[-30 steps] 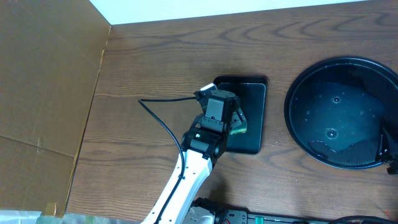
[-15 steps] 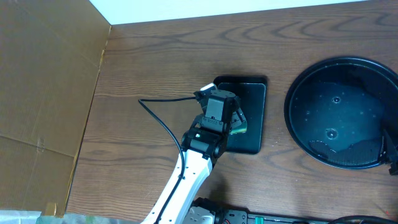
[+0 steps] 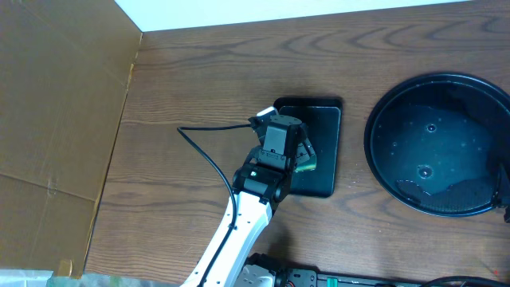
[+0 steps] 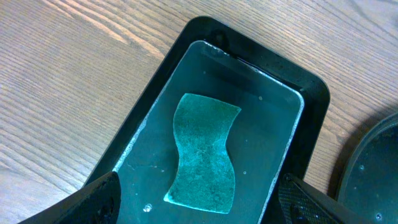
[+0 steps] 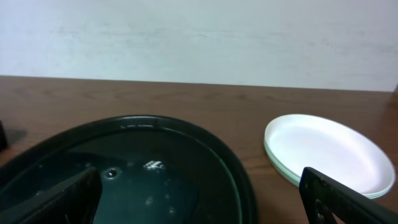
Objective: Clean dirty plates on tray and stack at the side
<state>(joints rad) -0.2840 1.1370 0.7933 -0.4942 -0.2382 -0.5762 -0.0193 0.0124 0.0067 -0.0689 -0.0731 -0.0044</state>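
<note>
The round black tray [image 3: 374,151] sits at the table's right with only water drops in it, and no plate lies on it. White plates [image 5: 323,152] with pale green rims lie stacked on the wood just right of the tray [image 5: 236,180]; they fall outside the overhead view. My right gripper [image 5: 199,180] hangs open over the tray's near side, holding nothing, and shows at the right edge from above [image 3: 504,191]. My left gripper [image 3: 305,159] is open above the green sponge [image 4: 202,155], its fingers [image 4: 93,199] astride it without touching.
The sponge lies in shallow water in a small rectangular black tray [image 4: 314,93] left of the round one. A brown cardboard panel [image 3: 56,119] covers the table's left. A black cable [image 3: 207,159] runs from the left arm, and a power strip [image 3: 319,279] lies along the front edge.
The right gripper has slipped slightly further toward the right edge of the overhead view. The left arm and sponge have not moved.
</note>
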